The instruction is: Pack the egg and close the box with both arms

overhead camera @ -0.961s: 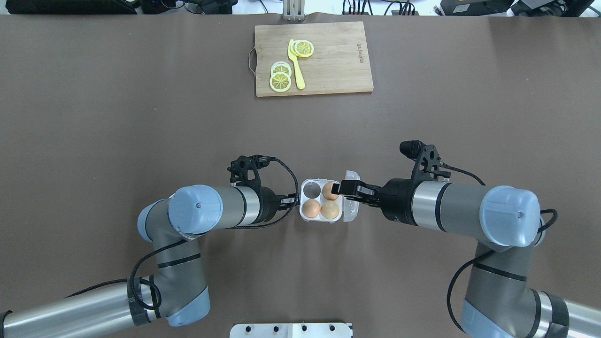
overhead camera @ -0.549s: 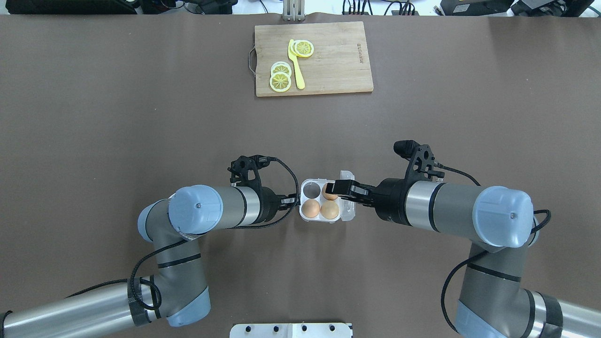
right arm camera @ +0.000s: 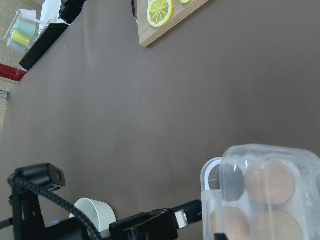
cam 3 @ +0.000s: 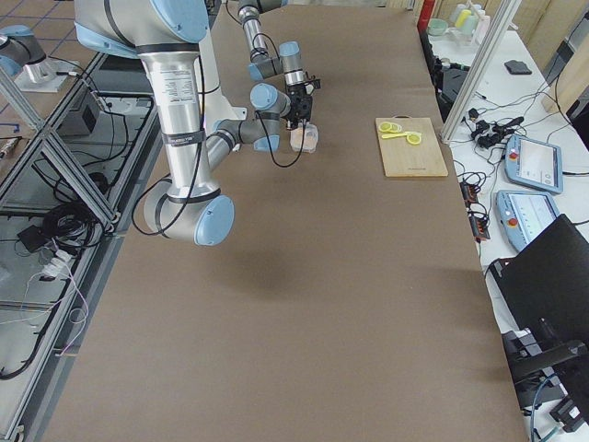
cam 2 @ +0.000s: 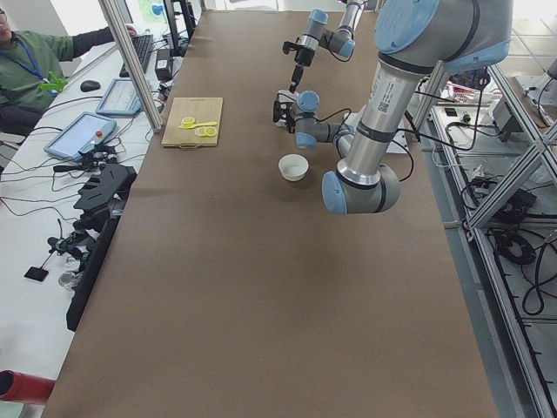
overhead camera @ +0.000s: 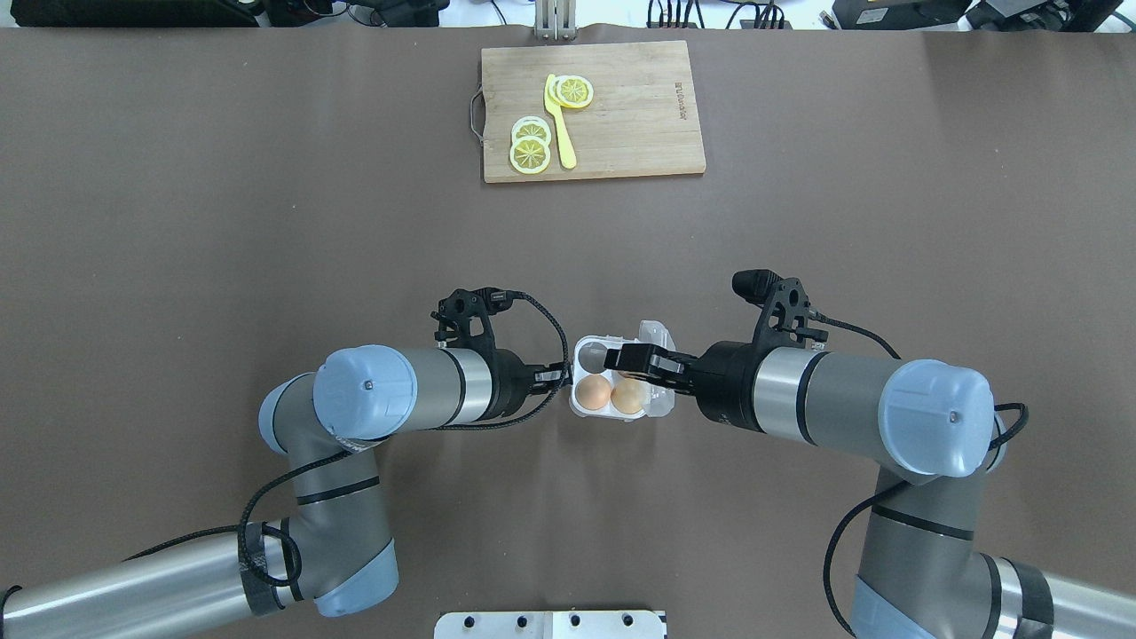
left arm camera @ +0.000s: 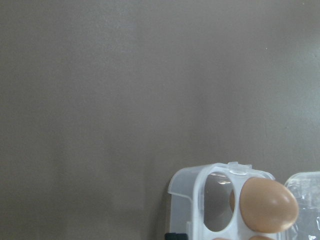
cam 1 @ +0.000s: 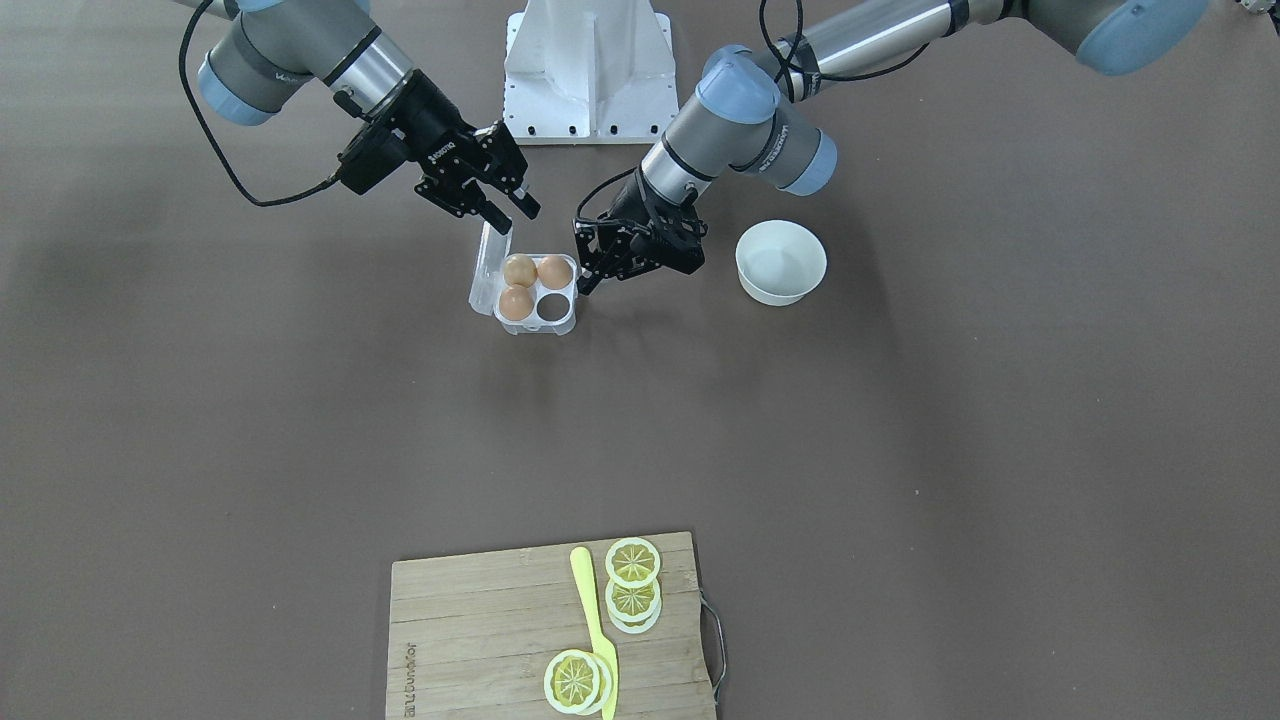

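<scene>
The clear box (cam 1: 566, 322) (overhead camera: 577, 405) sits between both arms, with three eggs in its cups: two at the robot's side (cam 1: 519, 270) (cam 1: 554, 271) and one in front (cam 1: 516, 302). One cup (cam 1: 552, 309) is empty. The hinged lid (cam 1: 487, 266) (right arm camera: 260, 155) stands tilted up over the cups. My right gripper (cam 1: 515, 215) (overhead camera: 614, 358) hovers open over it, fingertips at the lid's top edge. My left gripper (cam 1: 583, 285) (overhead camera: 557, 380) looks shut, its tip against the box's opposite side. The left wrist view shows one egg (left arm camera: 268, 204) and the box corner (left arm camera: 187, 185).
A white bowl (cam 1: 781, 262) stands on the table behind the left gripper, hidden under that arm from overhead. A wooden cutting board (overhead camera: 639, 133) with lemon slices (overhead camera: 530, 153) and a yellow knife (overhead camera: 561, 133) lies at the far side. A white stand (cam 1: 590, 70) is at the robot's base.
The right gripper has moved slightly further over the box toward the left arm, with the lid still tilted up. The left gripper has stayed at the box's side.
</scene>
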`<state>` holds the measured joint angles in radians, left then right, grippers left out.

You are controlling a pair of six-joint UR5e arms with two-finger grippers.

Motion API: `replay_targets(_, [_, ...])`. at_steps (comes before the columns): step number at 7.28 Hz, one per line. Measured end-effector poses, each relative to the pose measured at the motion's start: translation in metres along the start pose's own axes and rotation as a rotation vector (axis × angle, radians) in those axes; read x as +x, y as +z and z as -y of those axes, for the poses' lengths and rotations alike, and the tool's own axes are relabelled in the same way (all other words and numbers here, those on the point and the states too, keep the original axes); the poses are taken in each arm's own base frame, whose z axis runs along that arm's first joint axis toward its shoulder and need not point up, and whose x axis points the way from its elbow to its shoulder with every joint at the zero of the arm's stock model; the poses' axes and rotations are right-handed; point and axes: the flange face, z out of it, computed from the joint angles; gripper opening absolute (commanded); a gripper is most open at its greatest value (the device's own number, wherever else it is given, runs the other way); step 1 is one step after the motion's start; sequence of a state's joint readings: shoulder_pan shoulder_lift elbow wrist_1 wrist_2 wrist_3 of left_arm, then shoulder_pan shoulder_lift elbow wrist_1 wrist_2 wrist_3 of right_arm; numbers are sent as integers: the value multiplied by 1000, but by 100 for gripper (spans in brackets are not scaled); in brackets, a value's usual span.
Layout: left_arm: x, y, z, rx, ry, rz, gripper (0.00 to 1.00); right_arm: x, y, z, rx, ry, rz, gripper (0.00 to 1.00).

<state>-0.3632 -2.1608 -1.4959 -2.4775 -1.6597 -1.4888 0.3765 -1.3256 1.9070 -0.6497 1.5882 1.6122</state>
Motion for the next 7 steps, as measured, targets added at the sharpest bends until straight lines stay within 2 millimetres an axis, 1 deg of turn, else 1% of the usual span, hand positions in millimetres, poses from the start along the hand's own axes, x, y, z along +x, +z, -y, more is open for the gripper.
replay_targets(1, [3, -9, 7, -14, -1, -9, 0, 0, 1, -3, 1, 0, -1, 54])
replay_targets(2, [1, -17, 15, -30, -3, -13, 0, 0, 2, -6, 2, 0, -1, 54])
replay_targets(3, [-1, -21, 20, -36, -4, -14, 0, -2, 4, -10, 3, 0, 2, 54])
replay_targets(4, [-1, -25, 25, -40, -4, -16, 0, -6, 6, -15, 6, 0, 5, 54])
replay_targets(5, [-3, -34, 34, -51, -6, -21, 0, -9, 10, -22, 10, -1, 6, 54])
replay_targets(6, [-10, -47, 50, -70, -10, -24, 0, -12, 12, -29, 14, -1, 7, 54])
replay_targets(7, [-19, -65, 70, -94, -16, -26, 0, -14, 14, -35, 17, -1, 9, 54])
